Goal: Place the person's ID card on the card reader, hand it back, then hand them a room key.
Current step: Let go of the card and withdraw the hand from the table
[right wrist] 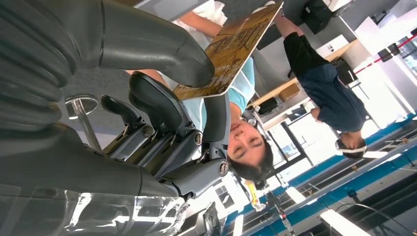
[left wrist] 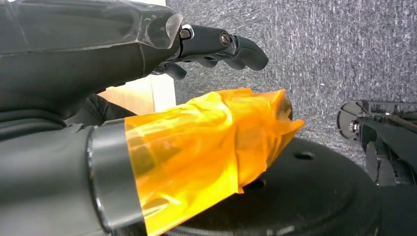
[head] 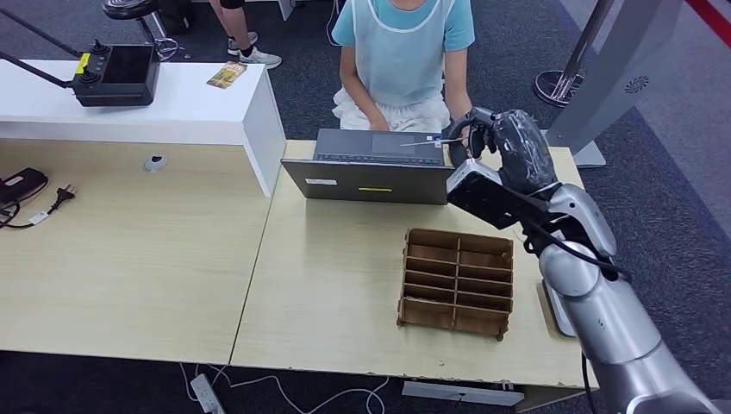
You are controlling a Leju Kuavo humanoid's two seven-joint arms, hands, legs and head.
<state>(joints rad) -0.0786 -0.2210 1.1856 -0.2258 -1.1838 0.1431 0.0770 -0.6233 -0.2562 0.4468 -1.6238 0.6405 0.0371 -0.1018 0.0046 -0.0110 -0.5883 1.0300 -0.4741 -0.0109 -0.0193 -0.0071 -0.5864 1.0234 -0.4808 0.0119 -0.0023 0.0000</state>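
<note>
Card [right wrist: 231, 46] pinched in right hand [right wrist: 162, 98]

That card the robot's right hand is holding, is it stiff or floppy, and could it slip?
The card looks stiff: it juts flat and unbent past the right hand. Probably light, being so thin. It may slip or pivot, since the fingers pinch just one end.

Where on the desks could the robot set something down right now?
Bare wood lies left of the organizer and below the laptop, and across the left desk past the cables. It is crowded by the laptop, where the right hand holds the card.
</note>
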